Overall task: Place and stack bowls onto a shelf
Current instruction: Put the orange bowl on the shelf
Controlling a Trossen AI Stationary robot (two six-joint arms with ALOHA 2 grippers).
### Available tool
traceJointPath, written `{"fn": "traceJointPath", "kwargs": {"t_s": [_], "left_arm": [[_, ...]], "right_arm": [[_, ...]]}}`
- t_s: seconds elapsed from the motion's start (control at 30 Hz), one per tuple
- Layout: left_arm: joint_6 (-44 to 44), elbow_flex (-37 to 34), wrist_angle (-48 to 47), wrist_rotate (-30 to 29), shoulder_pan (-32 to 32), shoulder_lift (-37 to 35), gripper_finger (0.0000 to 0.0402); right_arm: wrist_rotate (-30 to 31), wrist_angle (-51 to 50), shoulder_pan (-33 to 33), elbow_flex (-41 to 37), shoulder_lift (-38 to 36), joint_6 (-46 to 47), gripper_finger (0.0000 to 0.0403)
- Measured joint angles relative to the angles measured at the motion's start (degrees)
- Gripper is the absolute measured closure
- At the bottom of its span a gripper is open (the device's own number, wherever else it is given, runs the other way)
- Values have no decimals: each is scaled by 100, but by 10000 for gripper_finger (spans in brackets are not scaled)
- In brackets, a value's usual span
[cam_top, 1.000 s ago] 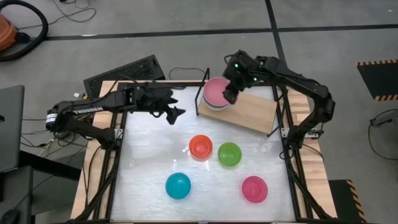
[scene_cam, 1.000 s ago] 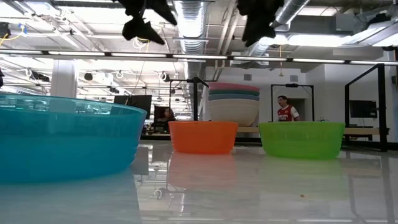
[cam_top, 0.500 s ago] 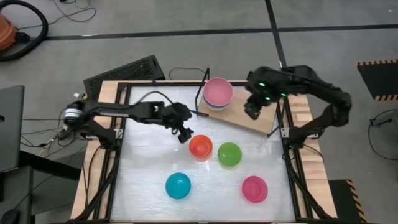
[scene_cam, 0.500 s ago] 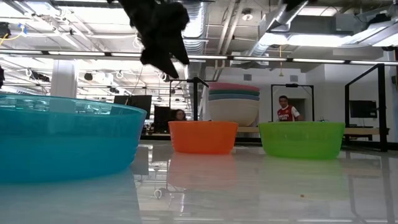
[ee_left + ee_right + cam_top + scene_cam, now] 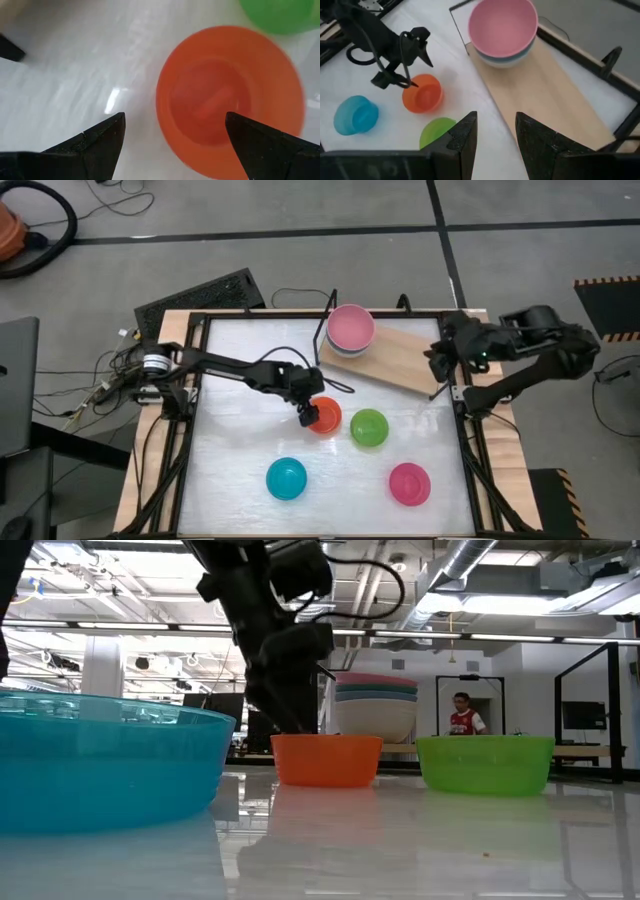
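Now the left gripper (image 5: 309, 413) hangs with fingers spread astride the near rim of the round orange-red plastic bowl (image 5: 324, 416), which sits on the white tabletop (image 5: 240, 430) just beside the lime green bowl (image 5: 369, 427). Beyond that green bowl, the right gripper (image 5: 437, 363) waits, fingers parted, over the light-wood shelf board (image 5: 400, 360).

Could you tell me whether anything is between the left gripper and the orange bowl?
Nothing visible. The left gripper is open right at the orange bowl, one finger over its inside, the other outside its rim; the green bowl sits beside it, apart.
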Motion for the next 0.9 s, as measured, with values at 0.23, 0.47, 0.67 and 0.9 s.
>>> {"fn": "traceJointPath", "kwargs": {"t_s": [0.23, 0.47, 0.67, 0.9], "left_arm": [[-120, 0, -26, -139, 2, 365, 77], [-537, 2, -228, -134, -5, 447, 159], [-786, 2, -290, -205, -4, 407, 293], [-860, 2, -283, -314, -7, 368, 394]], "right_arm": [[-7, 33, 386, -553, -101, 410, 244], [-3, 165, 523, -908, -23, 416, 244], [159, 289, 510, -1180, -25, 589, 244], [279, 610, 508, -1437, -29, 611, 243]]}}
